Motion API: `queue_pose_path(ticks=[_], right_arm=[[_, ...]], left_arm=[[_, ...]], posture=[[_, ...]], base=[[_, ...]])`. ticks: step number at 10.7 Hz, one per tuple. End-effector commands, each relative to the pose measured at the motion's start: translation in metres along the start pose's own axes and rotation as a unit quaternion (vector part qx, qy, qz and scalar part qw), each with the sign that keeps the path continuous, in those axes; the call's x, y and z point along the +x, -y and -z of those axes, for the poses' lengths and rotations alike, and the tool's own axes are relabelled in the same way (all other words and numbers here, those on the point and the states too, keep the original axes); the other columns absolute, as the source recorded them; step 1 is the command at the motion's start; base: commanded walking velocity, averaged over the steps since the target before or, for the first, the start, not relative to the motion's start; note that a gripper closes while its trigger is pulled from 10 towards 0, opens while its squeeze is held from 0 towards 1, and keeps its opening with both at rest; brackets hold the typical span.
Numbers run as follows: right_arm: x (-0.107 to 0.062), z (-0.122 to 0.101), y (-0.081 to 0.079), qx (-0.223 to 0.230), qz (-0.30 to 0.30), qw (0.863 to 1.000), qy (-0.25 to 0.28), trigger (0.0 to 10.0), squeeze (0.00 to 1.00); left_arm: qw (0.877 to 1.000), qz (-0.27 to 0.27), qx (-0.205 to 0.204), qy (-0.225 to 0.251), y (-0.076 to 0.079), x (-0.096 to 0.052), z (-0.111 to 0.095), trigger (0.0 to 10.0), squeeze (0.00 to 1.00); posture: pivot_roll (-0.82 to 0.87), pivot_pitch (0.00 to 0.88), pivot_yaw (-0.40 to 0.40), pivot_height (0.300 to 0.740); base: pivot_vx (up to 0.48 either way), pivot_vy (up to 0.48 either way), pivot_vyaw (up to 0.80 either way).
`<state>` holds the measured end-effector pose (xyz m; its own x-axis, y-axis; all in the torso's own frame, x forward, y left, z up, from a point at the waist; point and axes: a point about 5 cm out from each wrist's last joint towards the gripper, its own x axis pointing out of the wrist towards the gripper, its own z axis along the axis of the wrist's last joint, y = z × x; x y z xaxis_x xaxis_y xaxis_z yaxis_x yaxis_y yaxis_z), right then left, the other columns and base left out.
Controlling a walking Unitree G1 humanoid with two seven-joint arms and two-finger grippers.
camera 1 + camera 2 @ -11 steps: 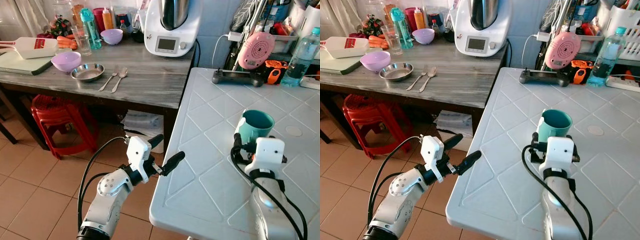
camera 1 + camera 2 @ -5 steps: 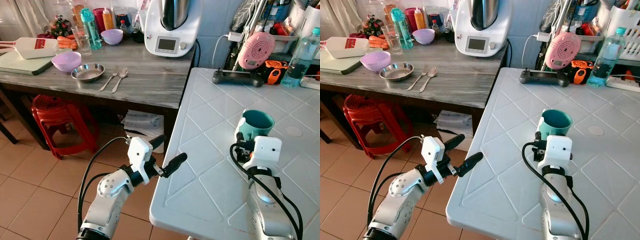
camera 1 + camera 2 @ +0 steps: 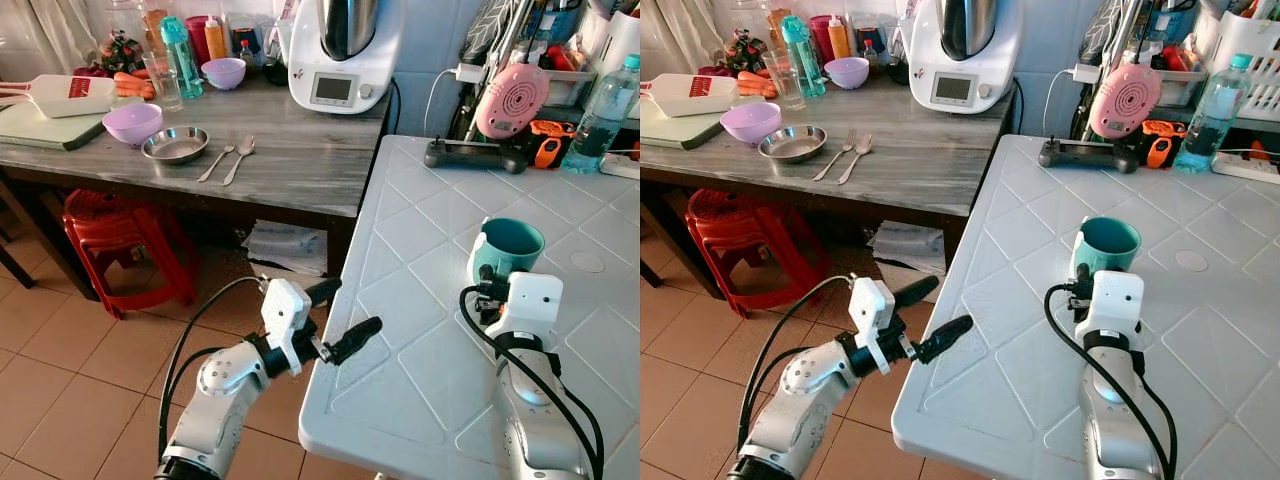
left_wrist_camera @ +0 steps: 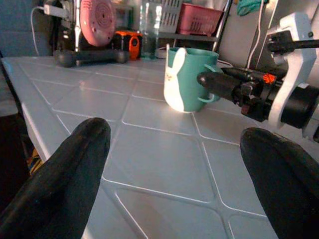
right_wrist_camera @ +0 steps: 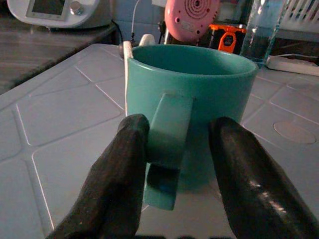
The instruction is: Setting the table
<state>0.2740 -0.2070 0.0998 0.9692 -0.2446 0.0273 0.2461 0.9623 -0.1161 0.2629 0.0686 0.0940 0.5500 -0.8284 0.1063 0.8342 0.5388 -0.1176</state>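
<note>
A teal mug [image 3: 505, 250] is seen standing upright on the white tiled worktop [image 3: 420, 340], well in from its near edge and its left edge, with the handle [image 5: 167, 149] turned toward the robot. The right pincer [image 5: 172, 164] is placed at that handle: its two fingers [image 5: 119, 174] are spread, one on each side of the handle, and whether they are already touching it cannot be told. The left pincer [image 3: 340, 315] is held spread in the air just off the worktop's left edge, with nothing between its fingers.

The mug is judged to be glazed ceramic: rigid, moderately heavy for its size, smooth and so somewhat slippery, and breakable if dropped or knocked against the hard worktop. It appears to be empty, so spilling is not a concern. The handle is judged the best place to take hold, pinched across its flat sides near the middle, since the body looks too wide for these fingers. A firm squeeze would be needed so that the mug is not swung under its own weight.
</note>
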Motion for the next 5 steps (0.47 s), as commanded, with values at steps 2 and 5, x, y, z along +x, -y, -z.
queue_pose_path(ticks=[2,5], right_arm=[[0.0023,-0.0028,0.0023,0.001,0.007,1.000,0.008,0.0,0.00],[0.0023,-0.0031,0.0046,0.003,0.012,1.000,0.009,0.3,0.00]], left_arm=[[1.000,0.010,-0.008,-0.006,0.0007,-0.0011,0.0017,10.0,0.00],[1.000,0.014,-0.008,-0.008,0.0029,-0.0018,0.0020,10.0,0.00]], posture=[[-0.07,0.000,0.037,0.740],[-0.07,0.000,0.034,0.740]], base=[[0.000,0.000,0.00],[0.000,0.000,0.00]])
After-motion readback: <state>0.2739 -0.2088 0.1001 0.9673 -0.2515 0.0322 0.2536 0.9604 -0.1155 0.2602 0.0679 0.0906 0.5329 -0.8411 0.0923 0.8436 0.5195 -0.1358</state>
